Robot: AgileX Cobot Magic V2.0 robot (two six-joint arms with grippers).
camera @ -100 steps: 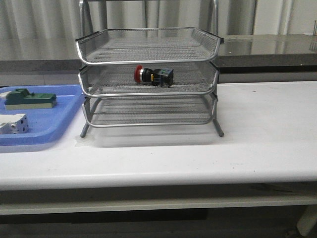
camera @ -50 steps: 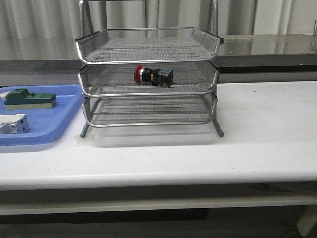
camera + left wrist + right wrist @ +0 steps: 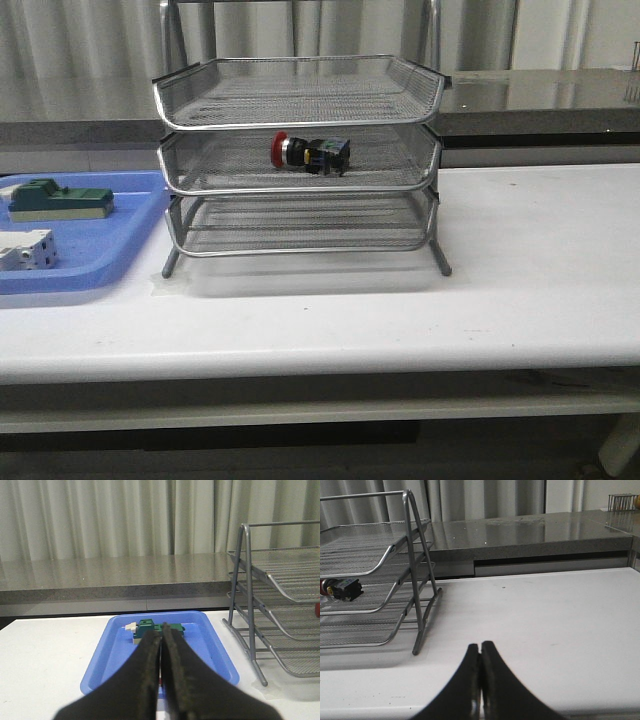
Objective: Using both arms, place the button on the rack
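Jaws of the left gripper (image 3: 161, 650) pressed together, gripping nothing, above the table (image 3: 520, 270); right gripper (image 3: 480, 662) likewise closed and empty. At far left, blue tray (image 3: 120, 255) carries a green block (image 3: 60, 199) and a white block (image 3: 25, 250). Rack (image 3: 300, 160) stands just beside it. Button (image 3: 311, 153) lies on its side on the middle tier, red head apparently pointing left.

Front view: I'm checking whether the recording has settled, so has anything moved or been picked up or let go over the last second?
Nothing visibly changed. The button lies on its side on the middle tier of the rack, as before, and the green block and white block sit in the blue tray where they were. No arm enters the front view in any of the pictures.
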